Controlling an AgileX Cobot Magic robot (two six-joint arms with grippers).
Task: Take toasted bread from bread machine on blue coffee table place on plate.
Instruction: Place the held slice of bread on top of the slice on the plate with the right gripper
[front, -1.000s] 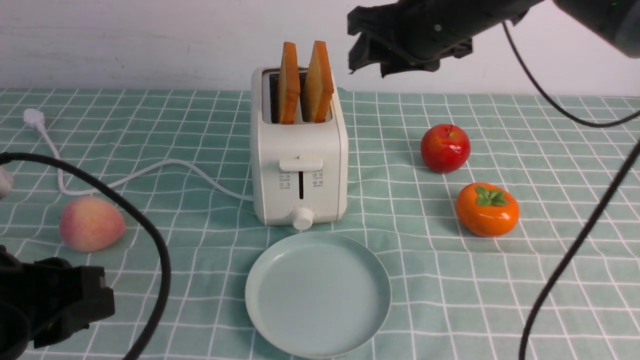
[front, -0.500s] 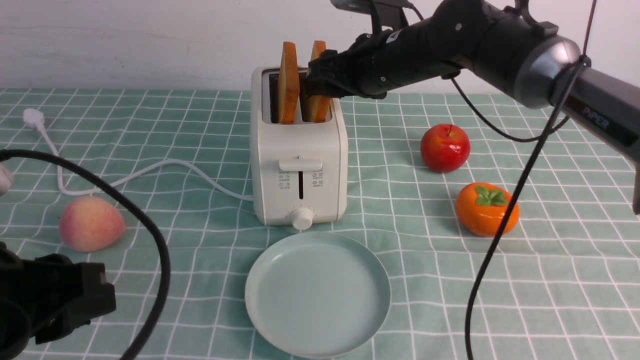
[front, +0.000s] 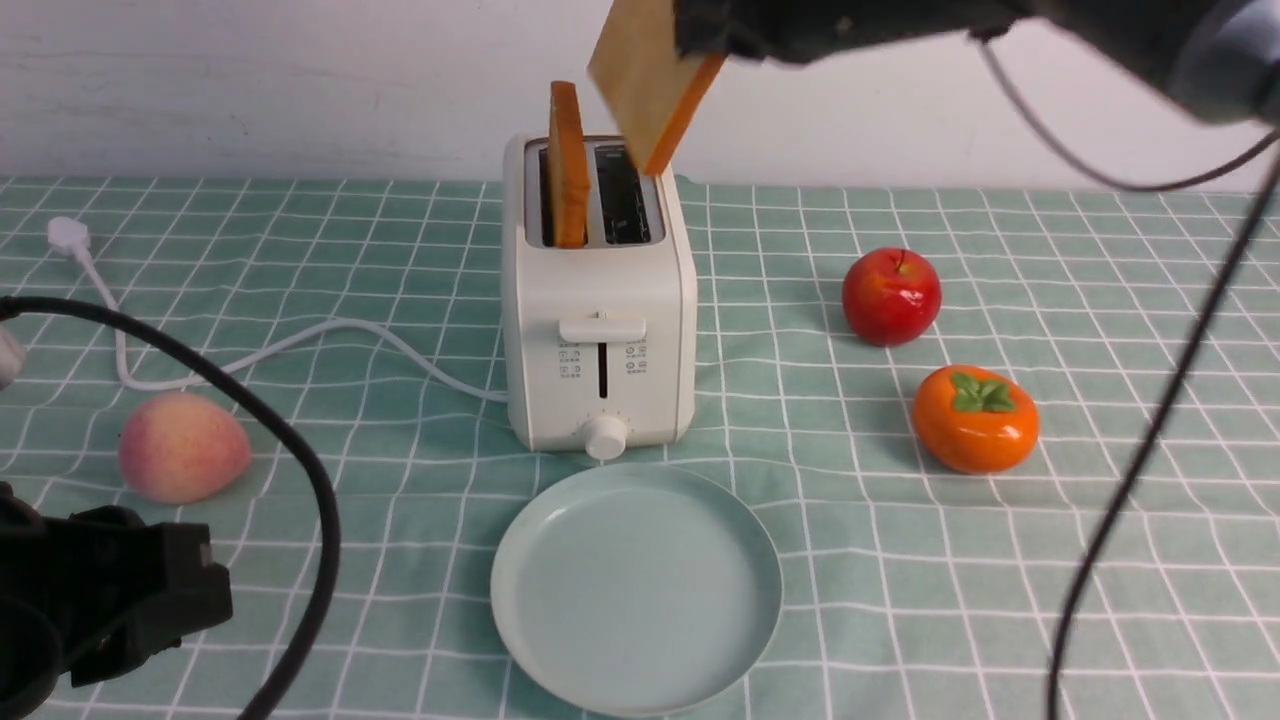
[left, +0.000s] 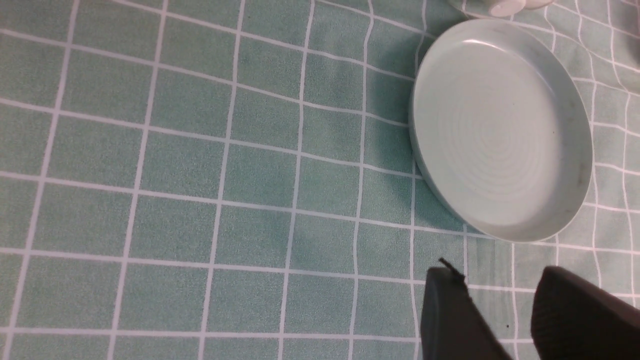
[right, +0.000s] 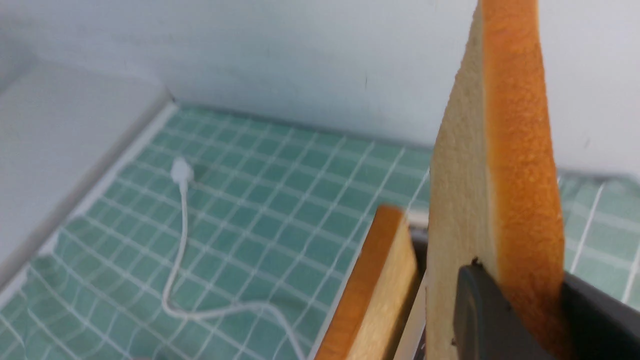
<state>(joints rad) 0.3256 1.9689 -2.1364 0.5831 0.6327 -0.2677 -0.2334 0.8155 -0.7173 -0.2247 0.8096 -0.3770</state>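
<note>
The right gripper (front: 700, 35) is clamped on the lifted toast slice (front: 650, 85) at the top of the front view. The slice hangs tilted, its low corner just above the empty right slot of the toaster (front: 600, 330). If we swing toward the near side before rising further, that corner could catch the toaster's top and twist the slice out of the grip. The second toast slice (front: 567, 165) stands in the left slot. The plate (front: 635, 480) lies empty on the counter (front: 1000, 600), just in front of the toaster's knob. The right arm's slack cable hangs near the persimmon (front: 975, 418) and could drag it.

In the left wrist view, the left gripper (left: 500, 325) is partly spread and holds nothing. It sits well to the left of the plate, but we judge a clash possible if both arms converge there.

The right wrist view shows the dark pads (right: 480, 310) pinching only one end of the slice, so most of it sticks out unsupported. We expect it could pivot or slip during the carry, or land on edge and tip off the plate.
</note>
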